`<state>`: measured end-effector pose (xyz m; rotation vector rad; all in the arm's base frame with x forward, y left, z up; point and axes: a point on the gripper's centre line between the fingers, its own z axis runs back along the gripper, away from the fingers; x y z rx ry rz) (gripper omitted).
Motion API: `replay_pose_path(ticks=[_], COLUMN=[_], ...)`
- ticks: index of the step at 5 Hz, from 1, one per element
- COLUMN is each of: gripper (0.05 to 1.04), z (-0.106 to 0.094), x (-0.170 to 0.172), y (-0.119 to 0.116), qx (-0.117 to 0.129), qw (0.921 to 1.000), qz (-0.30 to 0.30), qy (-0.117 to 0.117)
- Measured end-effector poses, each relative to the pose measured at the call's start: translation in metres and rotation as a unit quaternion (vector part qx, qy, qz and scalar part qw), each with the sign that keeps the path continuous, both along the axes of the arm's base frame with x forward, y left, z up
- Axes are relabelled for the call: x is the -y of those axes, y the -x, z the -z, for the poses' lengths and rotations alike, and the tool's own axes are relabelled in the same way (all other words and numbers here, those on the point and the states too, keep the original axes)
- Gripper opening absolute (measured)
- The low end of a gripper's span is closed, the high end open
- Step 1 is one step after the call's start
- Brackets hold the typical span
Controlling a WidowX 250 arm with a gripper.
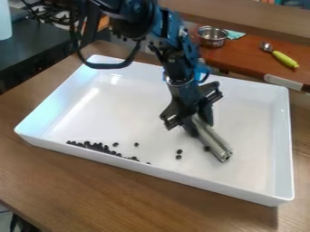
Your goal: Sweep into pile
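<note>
With gripper (198, 123) closed on a silver bar (212, 140), set up to sweep dark beads (97, 147) into a pile

At left, see most of the dark beads bunched in a strip along the near wall of the white tray (181, 177), probably making a backstop of that wall; just behind, find two loose ones, to be drawn in. Near the middle, note two more close together, short of the bar and likely next to gather. Beside the bar's lower end, notice another. Gripped by its upper end and slanted down to the right, probably so as to reach low and push broadside. Past the tray at far right, spot a yellow-handled spoon (284, 60), seemingly set aside, out of the sweep
</note>
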<state>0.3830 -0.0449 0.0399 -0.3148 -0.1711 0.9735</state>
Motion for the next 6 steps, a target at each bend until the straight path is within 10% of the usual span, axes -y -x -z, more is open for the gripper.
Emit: replay_pose_path(ticks=[6], gripper=[0.384], z=[0.001], x=[-0.133], y=[0.072], qx=[0.002], qw=[0.9925], qz=[0.049], qy=[-0.112])
